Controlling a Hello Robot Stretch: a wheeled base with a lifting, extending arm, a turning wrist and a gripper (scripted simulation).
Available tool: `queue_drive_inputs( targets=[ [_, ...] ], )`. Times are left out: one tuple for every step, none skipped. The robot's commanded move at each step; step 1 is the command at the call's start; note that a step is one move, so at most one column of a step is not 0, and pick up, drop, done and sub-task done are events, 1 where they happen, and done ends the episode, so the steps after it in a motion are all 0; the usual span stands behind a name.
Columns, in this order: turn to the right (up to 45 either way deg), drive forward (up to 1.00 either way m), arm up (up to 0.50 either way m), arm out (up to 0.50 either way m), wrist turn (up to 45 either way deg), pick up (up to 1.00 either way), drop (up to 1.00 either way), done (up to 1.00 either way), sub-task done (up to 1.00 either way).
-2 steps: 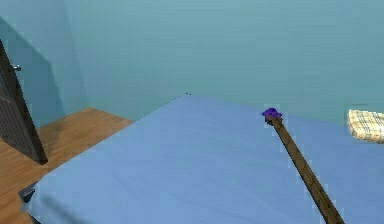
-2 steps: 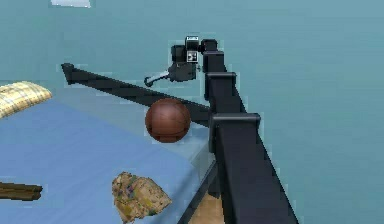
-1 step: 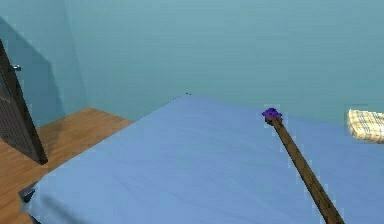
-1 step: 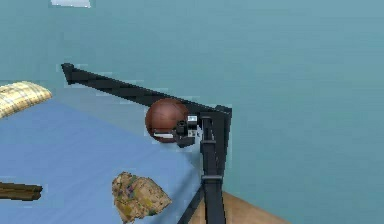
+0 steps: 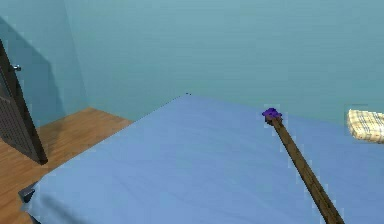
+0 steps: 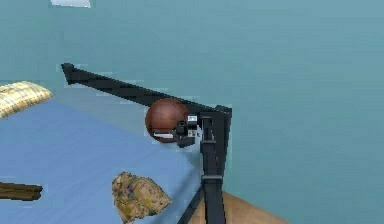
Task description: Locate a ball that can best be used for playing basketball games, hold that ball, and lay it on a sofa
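**Secure the ball before anything else moves**

In the arm side view the ball, round and red-brown, lies just at 9 o'clock of the gripper, over the near corner of the bed. Its lower edge overlaps the blue cover, so I cannot tell whether it rests there or hangs free. Nor can I tell how the fingers stand or whether they have hold of it.

My reading is that the grasp is the step in hand. A short straight lift would test it: if the ball rises with the gripper, it is held. Draw the arm in only after that.

A dark rail runs off from the ball toward 10 o'clock, so going up is safer than going sideways. A brown lump lies at 6 o'clock of the ball, a pillow at 9 o'clock, and both are well apart from it. In the forward view a bat lies across the bed toward 4 o'clock. This is a bed, not a sofa, so the ball has to be carried elsewhere.
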Motion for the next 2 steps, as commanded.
queue_drive_inputs(
  targets=[
    [0.0, 0.00, 0.10, 0.00, 0.0, 0.00, 0.00, 0.00, 0.00],
    [0.0, 0.00, 0.16, 0.00, 0.0, 0.00, 0.00, 0.00, 0.00]
  ],
)
